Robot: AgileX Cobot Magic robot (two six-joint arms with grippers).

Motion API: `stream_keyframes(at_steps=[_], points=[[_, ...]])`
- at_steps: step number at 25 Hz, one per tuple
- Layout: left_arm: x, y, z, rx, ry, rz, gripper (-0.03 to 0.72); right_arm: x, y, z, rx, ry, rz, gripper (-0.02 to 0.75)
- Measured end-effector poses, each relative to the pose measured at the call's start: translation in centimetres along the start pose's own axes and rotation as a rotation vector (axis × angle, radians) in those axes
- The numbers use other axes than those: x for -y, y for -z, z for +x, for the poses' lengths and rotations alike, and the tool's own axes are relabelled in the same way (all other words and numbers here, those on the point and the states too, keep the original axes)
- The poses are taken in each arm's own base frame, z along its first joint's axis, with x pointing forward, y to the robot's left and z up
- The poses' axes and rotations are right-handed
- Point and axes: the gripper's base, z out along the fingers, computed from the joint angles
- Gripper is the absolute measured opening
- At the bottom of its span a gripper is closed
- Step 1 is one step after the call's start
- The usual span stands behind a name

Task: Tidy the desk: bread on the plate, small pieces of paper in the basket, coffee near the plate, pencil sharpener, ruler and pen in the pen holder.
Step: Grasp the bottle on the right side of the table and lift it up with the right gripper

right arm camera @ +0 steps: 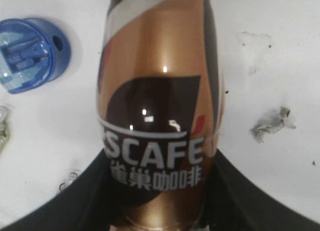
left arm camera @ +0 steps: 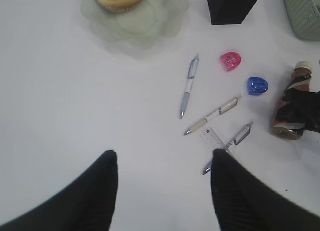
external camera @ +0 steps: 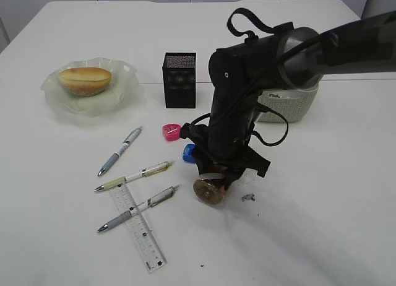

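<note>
Bench (external camera: pixel 322 224): white surface carrying every item below.
Right claw (external camera: pixel 216 177): lowered over the coffee bottle (right arm camera: pixel 157 116), one dark finger (right arm camera: pixel 75 201) on each side of it; in the right wrist view the fingers appear pressed against the bottle's sides, though firm contact cannot be confirmed.
Coffee bottle: brown, lying on its side on the bench, just right of the blue sharpener (external camera: pixel 189 153) and well apart from the plate (external camera: pixel 117 97).
Left claw (left arm camera: pixel 162 191): held above the bench with its jaws wide apart, nothing between them.
Bread (external camera: pixel 85 80): resting on the pale, wavy-rimmed plate at the left rear.
Pen holder (external camera: pixel 179 80): black mesh box, upright, between the plate and the basket (external camera: pixel 291 106).
Basket: pale woven container at the right rear, partly hidden by the right arm.
Pink sharpener (external camera: pixel 171 132): on the bench in front of the pen holder, near the blue one.
Pens (external camera: pixel 120 150): three, lying apart at left centre, all slanted the same way.
Ruler (external camera: pixel 139 230): clear, flat on the bench, with the nearest pen lying across it.
Paper scrap (external camera: pixel 249 197): small crumpled piece just right of the bottle.
</note>
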Motion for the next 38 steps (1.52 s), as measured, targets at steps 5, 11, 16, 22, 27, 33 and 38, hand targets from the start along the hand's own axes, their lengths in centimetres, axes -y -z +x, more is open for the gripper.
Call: stream_keyframes(at_steps=[5, 11, 16, 22, 27, 33, 38], points=[[0.0, 0.0, 0.0, 0.000, 0.000, 0.000, 0.433, 0.2, 0.0, 0.1, -0.018, 0.119, 0.026, 0.344], [0.0, 0.0, 0.0, 0.000, 0.000, 0.000, 0.433, 0.4, 0.1, 0.5, -0.061, 0.322, 0.038, 0.343], [0.0, 0.0, 0.0, 0.000, 0.000, 0.000, 0.433, 0.6, 0.3, 0.7, -0.086, 0.434, 0.050, 0.343], [0.0, 0.0, 0.0, 0.000, 0.000, 0.000, 0.433, 1.2, 1.2, 1.0, -0.118, 0.495, 0.085, 0.343], [0.0, 0.0, 0.0, 0.000, 0.000, 0.000, 0.433, 1.2, 4.2, 1.1, -0.072, 0.558, 0.036, 0.343], [0.0, 0.0, 0.0, 0.000, 0.000, 0.000, 0.433, 1.2, 7.2, 1.3, -0.020, 0.679, -0.018, 0.342], [0.0, -0.3, -0.1, -0.009, 0.001, -0.001, 0.433, 1.2, 9.4, 1.8, 0.020, 0.841, -0.080, 0.342]])
